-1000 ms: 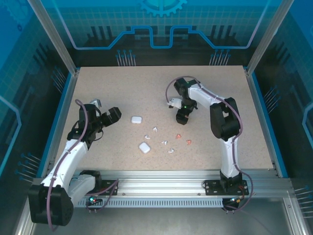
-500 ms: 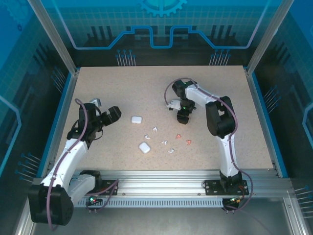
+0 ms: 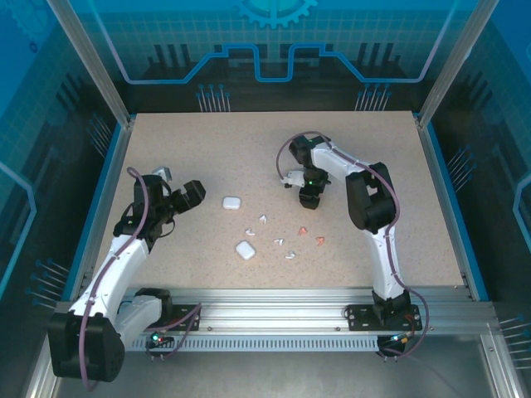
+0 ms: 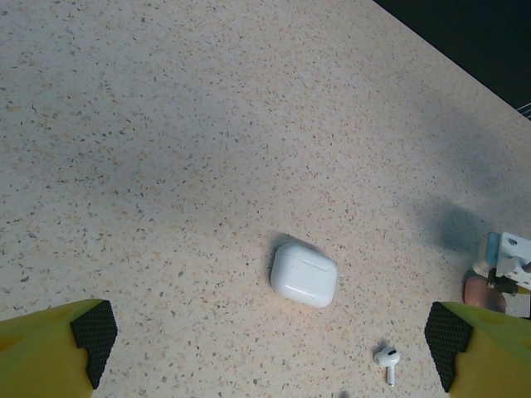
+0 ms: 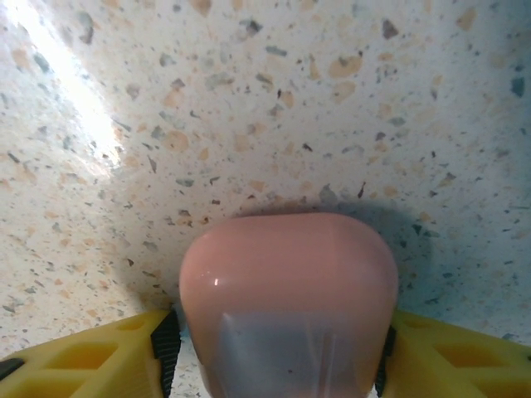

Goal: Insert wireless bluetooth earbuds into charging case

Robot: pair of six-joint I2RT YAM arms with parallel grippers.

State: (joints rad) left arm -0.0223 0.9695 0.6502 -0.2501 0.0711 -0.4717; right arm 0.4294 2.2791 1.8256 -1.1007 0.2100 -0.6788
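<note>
A salmon-pink charging case (image 5: 286,282) rests on the speckled table, and my right gripper (image 5: 275,352) is still closing around it, a black pad beside each side. Seen from above, the right gripper (image 3: 305,197) points down at mid-table, hiding that case. The left wrist view catches the pink case (image 4: 483,292) at its right edge. My left gripper (image 3: 181,184) stands wide open and empty at the left. Ahead of the left gripper (image 4: 267,348) lie a closed white case (image 4: 304,274) and one white earbud (image 4: 387,358). White earbuds (image 3: 263,219) and pink earbuds (image 3: 304,230) are scattered near the centre.
A second white case (image 3: 245,249) lies nearer the front, below the first white case (image 3: 231,201). Blue rails (image 3: 104,199) and glass walls border the table. Bare tabletop stretches across the back and the right side.
The right gripper's jaws are closing in on the pink case, and its wrist has shifted slightly left. The left arm has not moved.
</note>
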